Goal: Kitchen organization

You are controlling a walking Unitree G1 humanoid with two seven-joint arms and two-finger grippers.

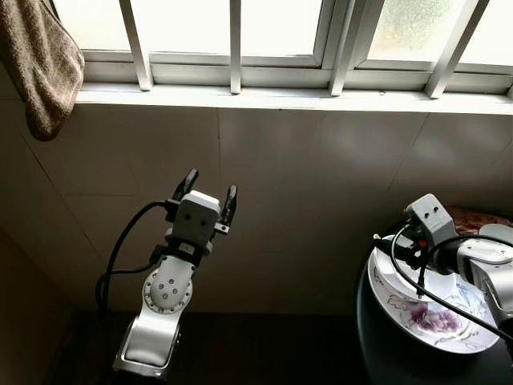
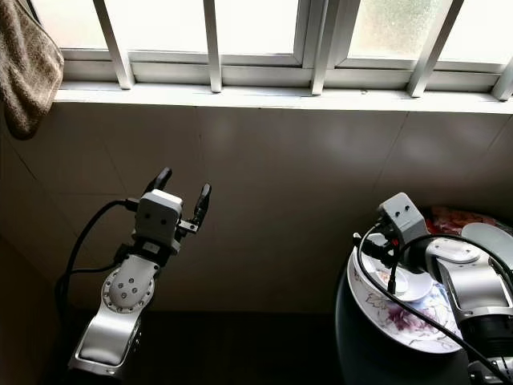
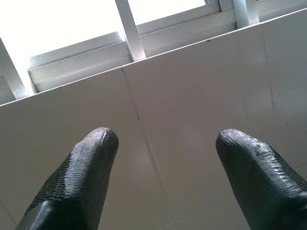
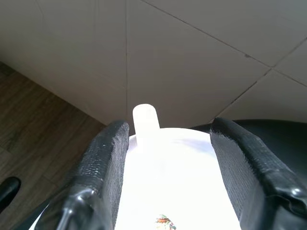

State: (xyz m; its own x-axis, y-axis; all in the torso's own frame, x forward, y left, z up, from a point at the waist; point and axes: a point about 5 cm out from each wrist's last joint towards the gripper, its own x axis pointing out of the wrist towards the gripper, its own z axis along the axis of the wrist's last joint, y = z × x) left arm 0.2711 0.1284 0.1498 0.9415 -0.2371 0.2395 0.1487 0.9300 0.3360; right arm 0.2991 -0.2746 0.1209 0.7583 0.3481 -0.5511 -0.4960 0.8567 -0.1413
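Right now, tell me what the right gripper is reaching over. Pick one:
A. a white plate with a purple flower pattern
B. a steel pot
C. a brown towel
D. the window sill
A: the right gripper, jaws apart, sits over the white plate with a purple flower pattern on the dark round surface, while the left gripper is raised toward the tiled wall.

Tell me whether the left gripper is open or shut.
Open: the left gripper has its two black fingers spread apart, nothing between them.

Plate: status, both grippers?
Left gripper open, raised, empty. Right gripper open over floral plate on dark round top. White bowl in the way.
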